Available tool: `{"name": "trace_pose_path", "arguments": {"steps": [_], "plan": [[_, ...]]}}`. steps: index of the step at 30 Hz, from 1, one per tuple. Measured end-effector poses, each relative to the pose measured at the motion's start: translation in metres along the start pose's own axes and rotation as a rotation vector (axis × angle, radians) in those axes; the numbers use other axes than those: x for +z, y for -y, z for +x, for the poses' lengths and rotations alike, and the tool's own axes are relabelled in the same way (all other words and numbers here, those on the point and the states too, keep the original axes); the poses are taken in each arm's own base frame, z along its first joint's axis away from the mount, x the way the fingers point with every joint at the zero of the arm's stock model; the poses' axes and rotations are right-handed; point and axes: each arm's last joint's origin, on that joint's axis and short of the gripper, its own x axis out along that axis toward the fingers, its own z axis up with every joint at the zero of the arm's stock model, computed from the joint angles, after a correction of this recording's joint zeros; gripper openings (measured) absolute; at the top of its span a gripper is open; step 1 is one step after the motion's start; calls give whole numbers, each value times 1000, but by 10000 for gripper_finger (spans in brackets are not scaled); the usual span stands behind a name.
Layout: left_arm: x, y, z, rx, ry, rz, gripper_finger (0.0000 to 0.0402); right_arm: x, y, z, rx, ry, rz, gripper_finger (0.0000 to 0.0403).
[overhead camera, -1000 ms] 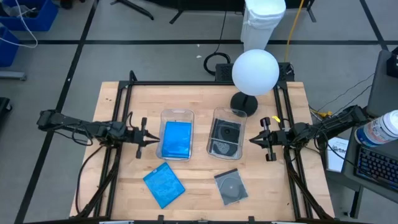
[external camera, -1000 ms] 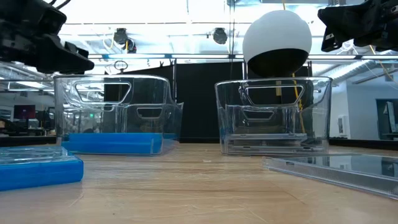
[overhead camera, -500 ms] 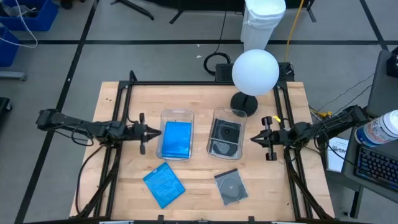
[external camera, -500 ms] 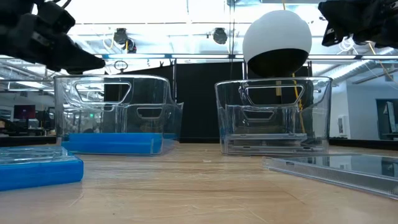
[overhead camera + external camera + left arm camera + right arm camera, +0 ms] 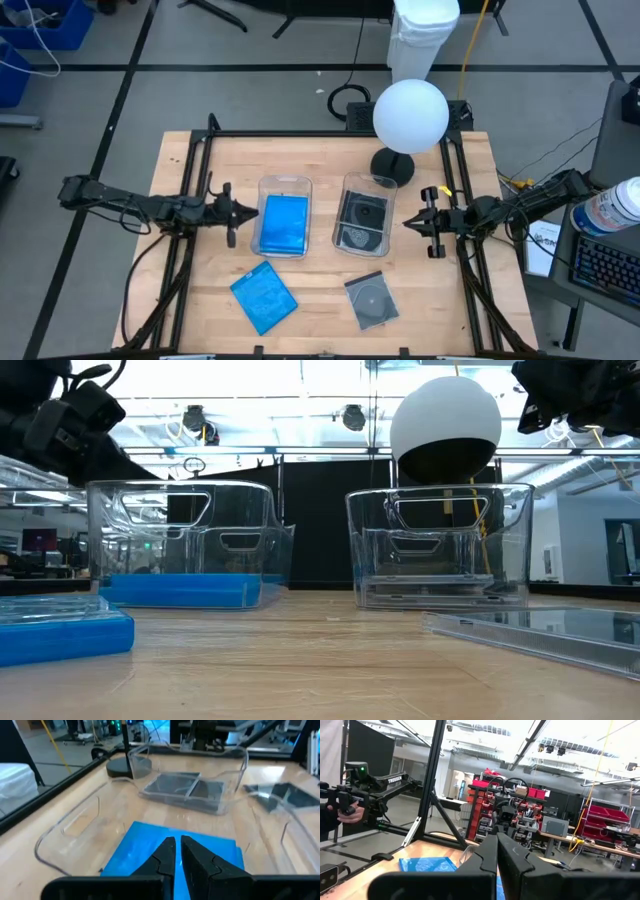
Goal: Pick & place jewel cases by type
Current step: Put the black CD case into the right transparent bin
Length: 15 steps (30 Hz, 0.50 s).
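Note:
Two clear bins stand mid-table. The left bin (image 5: pixel 285 186) holds a blue jewel case (image 5: pixel 284 223), lying flat on the bin's floor. The right bin (image 5: pixel 364 183) holds a dark jewel case with a disc (image 5: pixel 361 218). Another blue jewel case (image 5: pixel 264 297) and a clear one showing a disc (image 5: pixel 371 299) lie flat on the table nearer the front edge. My left gripper (image 5: pixel 252 211) hovers shut at the left bin's left wall, above its blue case (image 5: pixel 150 845). My right gripper (image 5: pixel 405 222) hovers shut just right of the right bin.
A white globe lamp (image 5: pixel 410 114) on a black base (image 5: pixel 393 165) stands behind the right bin. Black frame rails (image 5: pixel 190 200) run along the table's left and right sides. Bare wood lies between the bins and around the two loose cases.
My left gripper has rolled about its own long axis, and its tip has swung slightly toward the far edge, staying by the left bin's wall. Cases and bins have kept their places.

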Motion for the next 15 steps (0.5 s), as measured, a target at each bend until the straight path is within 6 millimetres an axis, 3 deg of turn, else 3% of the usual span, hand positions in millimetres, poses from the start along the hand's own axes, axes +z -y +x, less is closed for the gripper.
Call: {"name": "trace_pose_path", "arguments": {"steps": [15], "plan": [[-2, 0, 0, 3, -25, 9, 37, 0, 0, 0, 0, 0, 4, 0]]}}
